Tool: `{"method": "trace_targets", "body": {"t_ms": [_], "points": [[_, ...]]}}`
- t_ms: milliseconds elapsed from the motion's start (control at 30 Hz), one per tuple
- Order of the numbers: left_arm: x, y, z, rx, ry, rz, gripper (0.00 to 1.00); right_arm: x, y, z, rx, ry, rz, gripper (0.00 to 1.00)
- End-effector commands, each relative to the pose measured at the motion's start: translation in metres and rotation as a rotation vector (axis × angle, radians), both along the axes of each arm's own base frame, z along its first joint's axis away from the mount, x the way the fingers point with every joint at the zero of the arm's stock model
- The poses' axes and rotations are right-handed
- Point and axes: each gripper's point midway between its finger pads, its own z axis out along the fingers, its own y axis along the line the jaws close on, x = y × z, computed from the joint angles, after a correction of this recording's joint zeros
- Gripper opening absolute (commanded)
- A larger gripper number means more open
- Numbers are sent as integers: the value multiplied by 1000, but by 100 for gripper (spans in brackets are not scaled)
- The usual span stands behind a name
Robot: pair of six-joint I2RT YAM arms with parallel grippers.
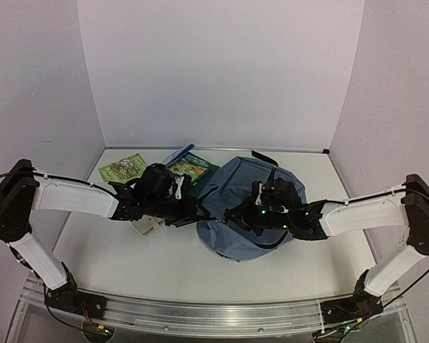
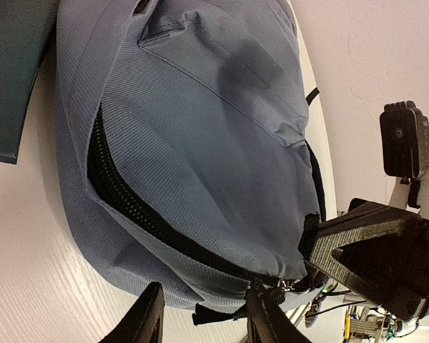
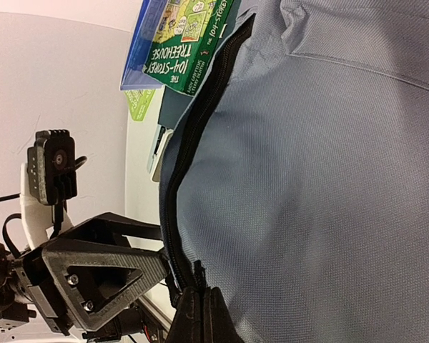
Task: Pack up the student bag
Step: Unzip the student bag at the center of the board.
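The bag [image 1: 236, 179] is lying flat on the table [image 1: 129, 264], and everything else here is being placed from it. Its open zipper [image 2: 129, 204] is running along the edge that is facing the left arm. That dark slit, the long line of the mouth, is stretching from the bag's far end, where a green book [image 3: 189, 43] is lying just beside it, down to the bag's near corner.

Both grippers are meeting at that near corner. The left gripper [image 2: 207, 321] is reaching in from the zipper side, angled down towards the table. Its fingers are standing apart and gripping nothing, with the bag's edge lying just ahead of them. The zipper pull [image 2: 277, 287] is dangling right beside one fingertip. The right gripper [image 3: 200, 314] is coming across from the bag's opposite side, over its top panel. Its fingers are clenched tight, and they appear to be pinching the fabric at the end of the zipper track, holding that corner in place.

The left arm is the nearer one to the pull and to the mouth. I judge that the coming move is depending on the pull's position: its end is sitting between the spread fingers, and the slit is leading away from them towards the book.
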Motion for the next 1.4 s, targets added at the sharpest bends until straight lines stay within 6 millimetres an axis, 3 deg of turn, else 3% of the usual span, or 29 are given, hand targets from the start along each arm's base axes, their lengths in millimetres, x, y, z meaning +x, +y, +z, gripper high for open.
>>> {"method": "trace_targets", "body": {"t_ms": [0, 267, 567, 1367], "points": [[0, -12, 24, -84, -24, -26, 42, 1, -1, 13, 15, -32, -11, 0], [-5, -16, 30, -120, -29, -42, 41, 1, -1, 11, 9, -28, -10, 0], [-11, -15, 20, -106, 6, -47, 39, 1, -1, 13, 7, -33, -12, 0], [-17, -11, 29, -116, -2, -33, 0, 2, -9, 16, -9, -46, -38, 0]]}}
